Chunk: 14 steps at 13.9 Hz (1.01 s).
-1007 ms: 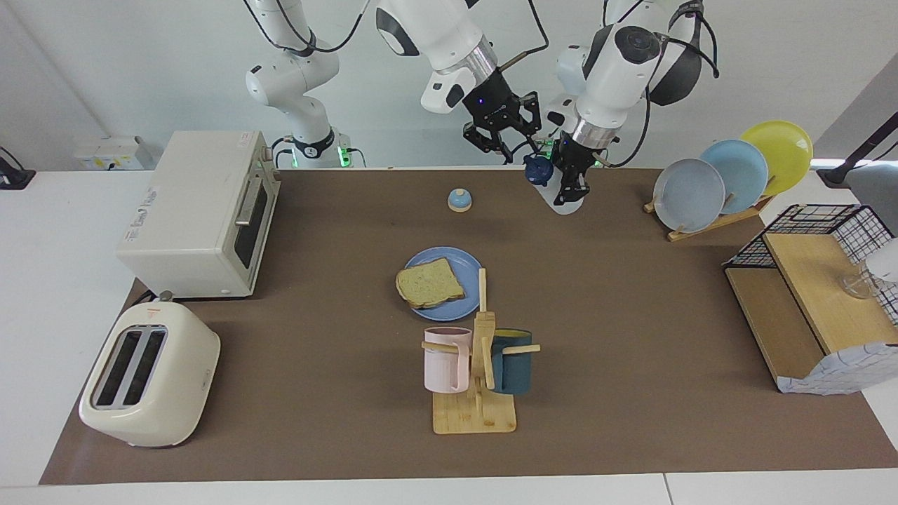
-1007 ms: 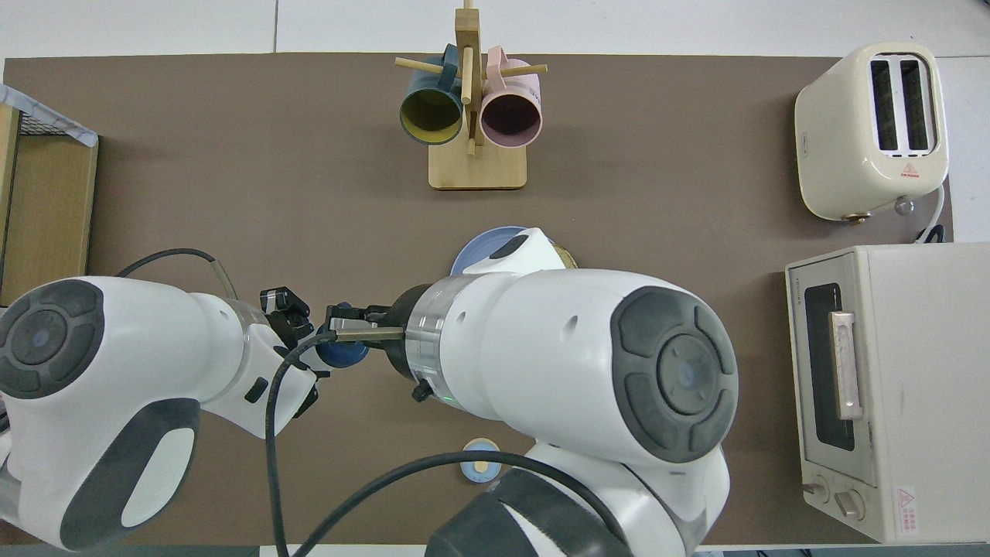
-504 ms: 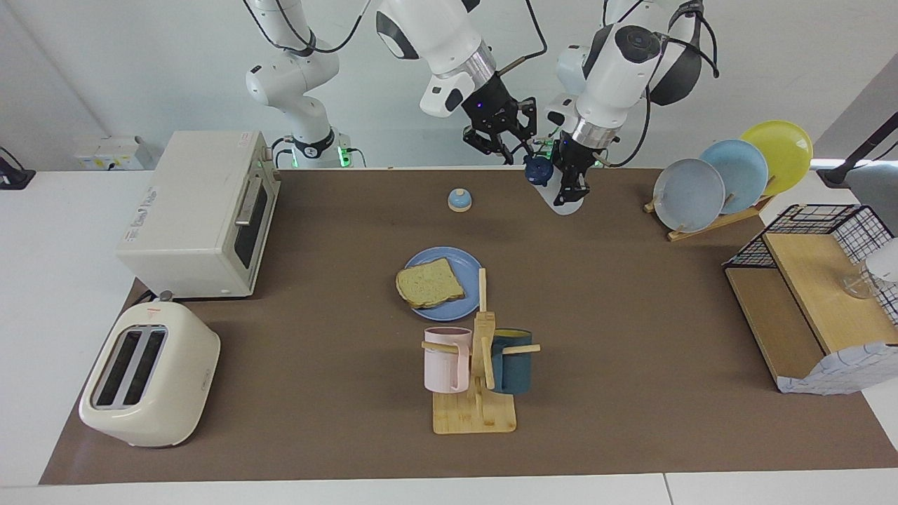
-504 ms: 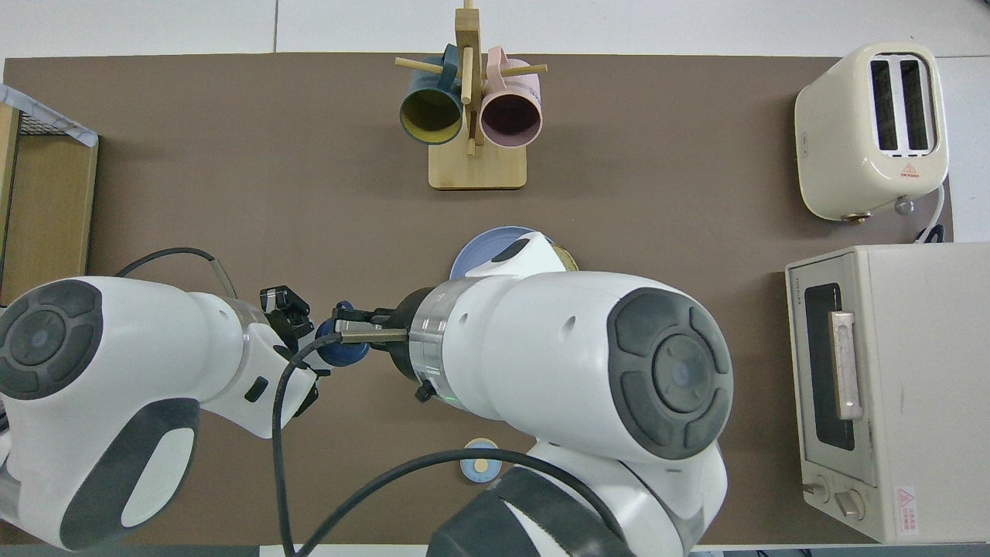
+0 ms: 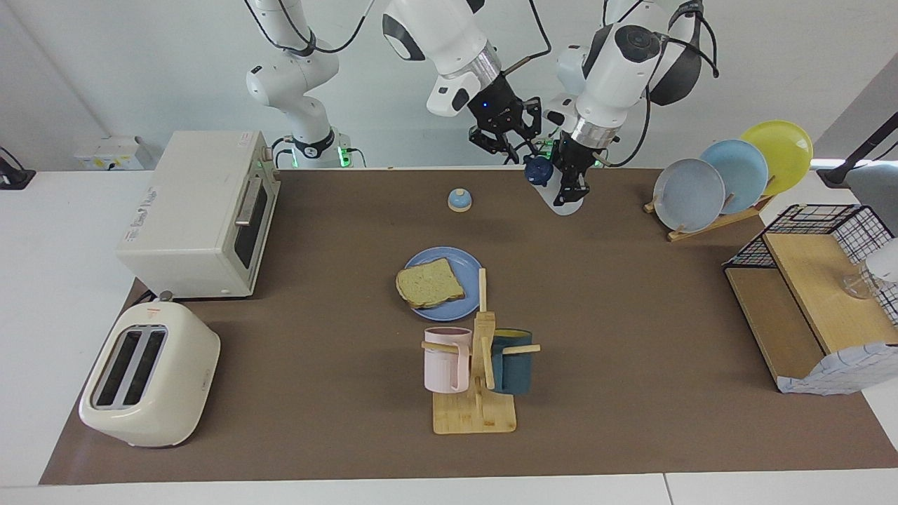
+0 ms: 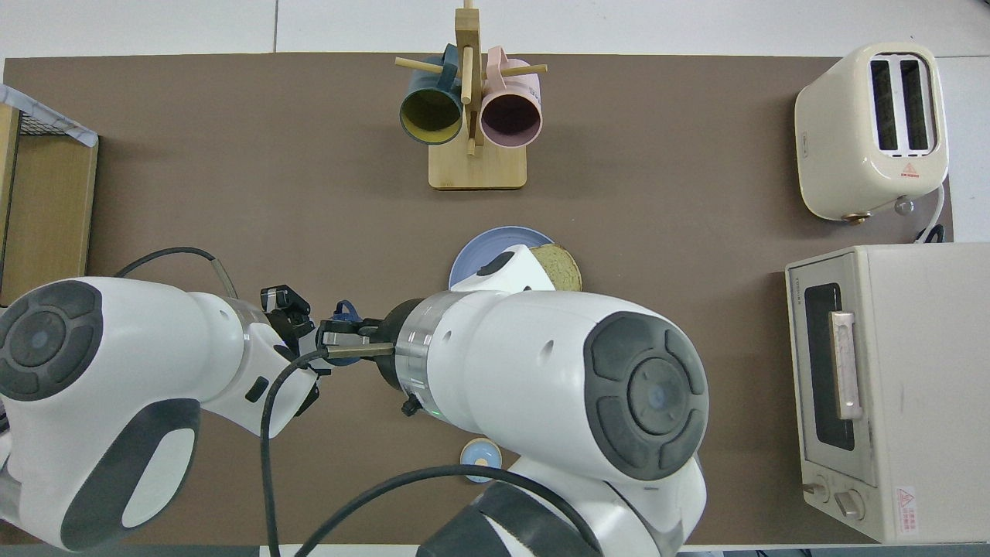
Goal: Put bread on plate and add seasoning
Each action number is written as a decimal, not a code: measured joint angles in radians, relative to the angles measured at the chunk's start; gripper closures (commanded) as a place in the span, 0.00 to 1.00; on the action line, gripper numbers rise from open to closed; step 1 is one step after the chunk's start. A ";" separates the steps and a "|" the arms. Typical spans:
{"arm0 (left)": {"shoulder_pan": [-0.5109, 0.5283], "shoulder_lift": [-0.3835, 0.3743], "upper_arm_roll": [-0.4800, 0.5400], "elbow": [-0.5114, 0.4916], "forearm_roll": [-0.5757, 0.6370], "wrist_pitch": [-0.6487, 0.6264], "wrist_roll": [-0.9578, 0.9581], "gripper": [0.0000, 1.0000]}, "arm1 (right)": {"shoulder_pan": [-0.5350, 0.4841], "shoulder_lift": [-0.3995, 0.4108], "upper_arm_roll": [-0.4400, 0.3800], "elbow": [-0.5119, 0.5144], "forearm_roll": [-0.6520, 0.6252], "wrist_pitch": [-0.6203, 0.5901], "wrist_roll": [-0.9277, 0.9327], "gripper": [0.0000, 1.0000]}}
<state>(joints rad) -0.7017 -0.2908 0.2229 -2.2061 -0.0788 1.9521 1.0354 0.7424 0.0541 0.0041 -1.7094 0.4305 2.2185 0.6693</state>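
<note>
Facing view, scanned from its left edge to its right edge: a cream toaster (image 5: pixel 149 374) is sitting at the right arm's end of the bench (image 5: pixel 631 435), and a white oven (image 5: pixel 198 214) is standing beside it, nearer to the robots. A small bell (image 5: pixel 459 200) is resting close to the robots' edge of the bench. The bread (image 5: pixel 429 283) is lying flat on the blue plate (image 5: pixel 466 263) at mid-bench, overhanging the plate rim toward the right arm's end. A wooden mug stand (image 5: pixel 479 393) is standing just beside the plate, farther from the robots, and is carrying a pink mug (image 5: pixel 445 359) and a dark teal mug (image 5: pixel 511 362).

The right claw (image 5: pixel 506 142) is hanging in the air just beside the cap of the seasoning bottle (image 5: pixel 558 189); its fingers are appearing partly spread, and whether they are touching the cap cannot be told. The left claw (image 5: pixel 570 184) is gripping the seasoning bottle with its fingers closed on the body, holding it tilted over the bench edge nearest the robots, cap pointing toward the right claw.

A plate rack (image 5: pixel 722 175) is holding grey-blue, light blue and yellow plates at the left arm's end, with a wire basket (image 5: pixel 828 231) on a wooden shelf (image 5: pixel 786 308) next to it.
</note>
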 measured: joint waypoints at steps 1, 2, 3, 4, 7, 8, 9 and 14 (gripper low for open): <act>0.000 0.000 0.000 0.000 0.000 0.000 0.000 1.00 | 0.000 0.000 0.000 0.000 0.000 0.000 0.000 0.69; 0.000 0.000 0.000 0.000 0.000 0.000 0.000 1.00 | 0.000 0.000 0.000 0.000 0.000 0.000 0.000 0.73; 0.000 0.000 0.000 0.000 0.000 0.000 0.000 1.00 | 0.000 0.000 0.000 0.000 0.000 0.000 0.000 0.82; 0.000 0.000 0.000 0.000 0.000 0.000 0.000 1.00 | 0.000 0.000 0.000 -0.001 0.000 0.000 0.000 0.93; 0.001 0.000 0.001 -0.001 0.003 0.001 -0.002 1.00 | -0.001 -0.001 -0.002 -0.001 0.000 0.000 0.000 1.00; 0.001 0.000 0.001 -0.001 0.004 0.001 -0.004 1.00 | -0.002 -0.001 -0.002 -0.001 0.000 0.000 0.001 1.00; 0.001 0.000 0.001 -0.001 0.005 0.001 -0.006 1.00 | -0.002 -0.001 -0.002 -0.001 0.000 0.001 0.001 1.00; 0.001 0.000 0.001 -0.001 0.006 0.005 -0.009 1.00 | -0.004 -0.001 -0.003 -0.001 0.000 0.007 0.052 1.00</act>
<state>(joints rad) -0.7010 -0.2908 0.2243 -2.2069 -0.0733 1.9572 1.0261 0.7383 0.0529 0.0013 -1.7100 0.4310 2.2257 0.7216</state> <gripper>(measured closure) 0.537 0.938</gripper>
